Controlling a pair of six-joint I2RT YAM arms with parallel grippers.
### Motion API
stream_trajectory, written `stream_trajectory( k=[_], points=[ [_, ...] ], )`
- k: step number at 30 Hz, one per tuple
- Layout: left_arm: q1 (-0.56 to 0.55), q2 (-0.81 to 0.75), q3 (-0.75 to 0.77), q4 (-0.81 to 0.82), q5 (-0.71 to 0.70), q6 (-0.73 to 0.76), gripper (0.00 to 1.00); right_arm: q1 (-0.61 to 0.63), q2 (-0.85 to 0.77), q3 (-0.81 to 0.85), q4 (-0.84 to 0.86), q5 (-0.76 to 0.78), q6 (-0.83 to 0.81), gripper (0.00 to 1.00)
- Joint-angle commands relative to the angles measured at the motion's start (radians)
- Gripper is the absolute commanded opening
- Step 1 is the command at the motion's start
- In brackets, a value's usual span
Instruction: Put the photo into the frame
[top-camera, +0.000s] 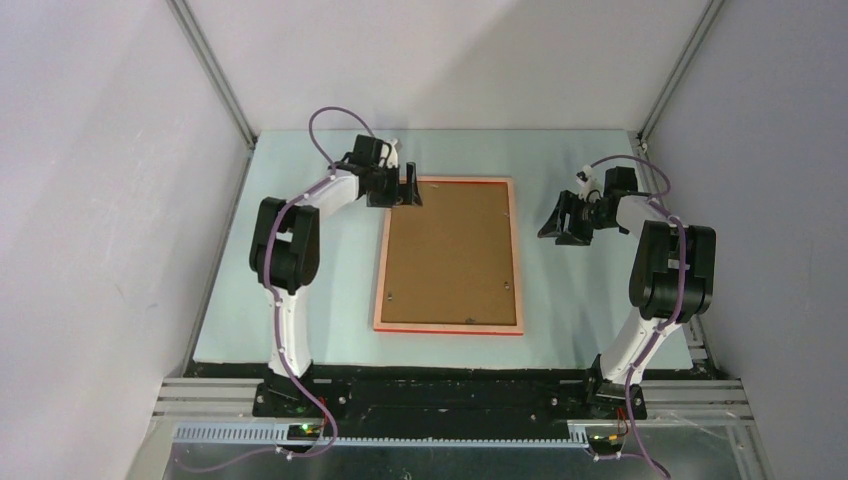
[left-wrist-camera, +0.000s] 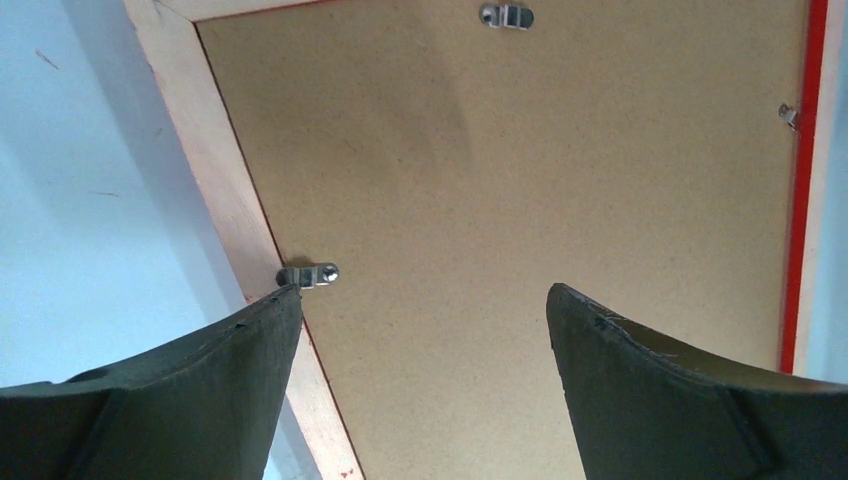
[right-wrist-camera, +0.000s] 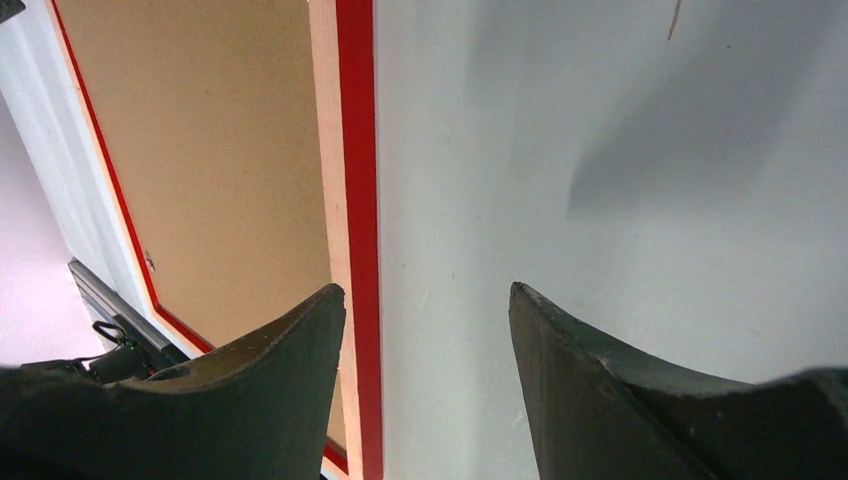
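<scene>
Frame (top-camera: 448, 327) lay back-up mid-picture on the table (top-camera: 345, 300), with the brown backing board (top-camera: 450, 250) filling it. Left gripper (top-camera: 408, 192) was spread wide over its upper-left corner, empty. Right gripper (top-camera: 567, 228) was parted, empty, over the table right of the frame. The left wrist view showed the metal clips (left-wrist-camera: 308, 273) most clearly.

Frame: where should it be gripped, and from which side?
The frame lies flat, back up, its opening filled by the backing board, so only the outer rim offers a hold: probably its right long rail, approached low from the right by the right gripper.
</scene>
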Motion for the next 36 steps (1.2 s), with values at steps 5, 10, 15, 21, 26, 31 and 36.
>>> stream_trajectory(
  k=[5, 10, 15, 21, 26, 31, 36],
  points=[
    [-0.021, -0.089, -0.045, -0.023, 0.022, 0.046, 0.96, -0.008, 0.009, 0.005, 0.007, -0.019, -0.016, 0.66],
    [-0.024, -0.095, 0.004, -0.023, -0.002, 0.083, 0.97, -0.008, 0.012, 0.005, 0.009, -0.021, -0.015, 0.66],
    [-0.025, -0.066, 0.057, -0.024, -0.006, 0.124, 0.99, -0.009, 0.014, 0.004, 0.009, -0.022, -0.015, 0.66],
    [-0.026, -0.020, 0.111, -0.023, 0.014, 0.134, 0.99, -0.012, 0.019, 0.005, 0.009, -0.024, -0.015, 0.65],
    [-0.026, 0.017, 0.148, -0.023, 0.001, 0.129, 1.00, -0.015, 0.022, 0.004, 0.007, -0.025, -0.015, 0.66],
    [-0.026, 0.040, 0.168, -0.024, -0.001, 0.118, 1.00, -0.020, 0.023, 0.006, 0.008, -0.027, -0.013, 0.66],
    [-0.027, 0.060, 0.164, -0.023, 0.007, 0.106, 0.99, -0.021, 0.023, 0.004, 0.006, -0.029, -0.014, 0.66]
  ],
)
